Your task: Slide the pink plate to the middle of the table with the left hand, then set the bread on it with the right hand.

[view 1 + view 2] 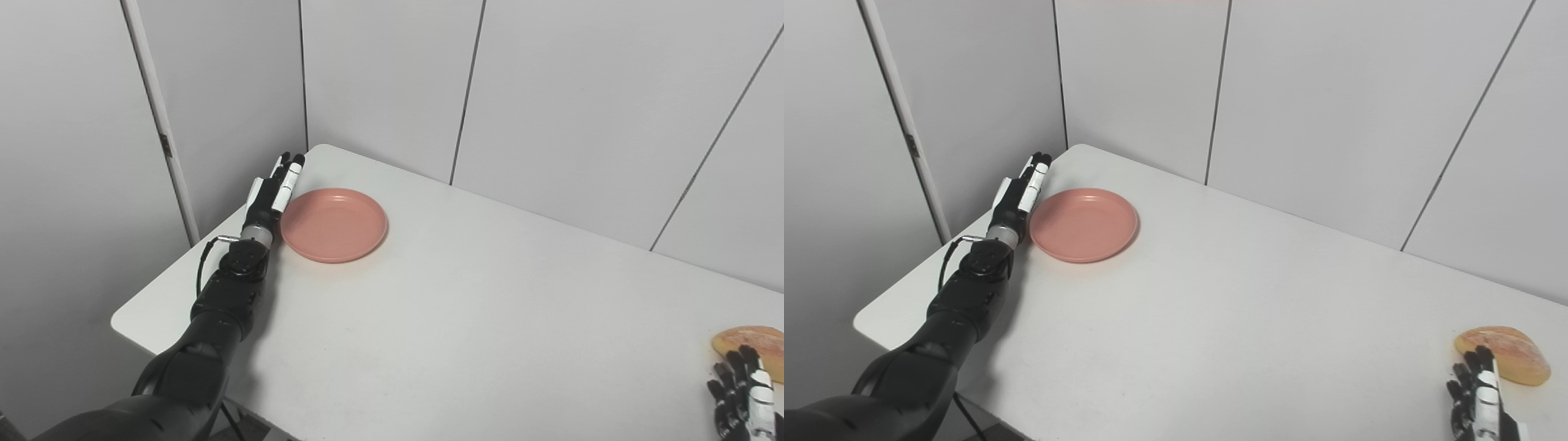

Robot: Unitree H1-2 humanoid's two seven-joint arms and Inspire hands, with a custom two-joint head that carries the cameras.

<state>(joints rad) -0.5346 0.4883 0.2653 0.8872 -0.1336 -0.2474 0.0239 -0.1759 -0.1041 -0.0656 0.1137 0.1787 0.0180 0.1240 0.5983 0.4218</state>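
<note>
The pink plate (334, 224) lies flat near the table's far left corner. My left hand (273, 190) is stretched out flat, fingers straight and together, edge-on against the plate's left rim and holding nothing. A golden bread roll (1503, 353) rests at the table's near right. My right hand (1479, 395) sits low at the bottom right, just in front of the bread, fingers pointing up toward it and holding nothing; only part of it shows.
The white table (465, 306) runs from the far left corner to the right edge of view. Grey wall panels (392, 79) stand close behind it. The table's left edge lies right beside my left forearm (226, 300).
</note>
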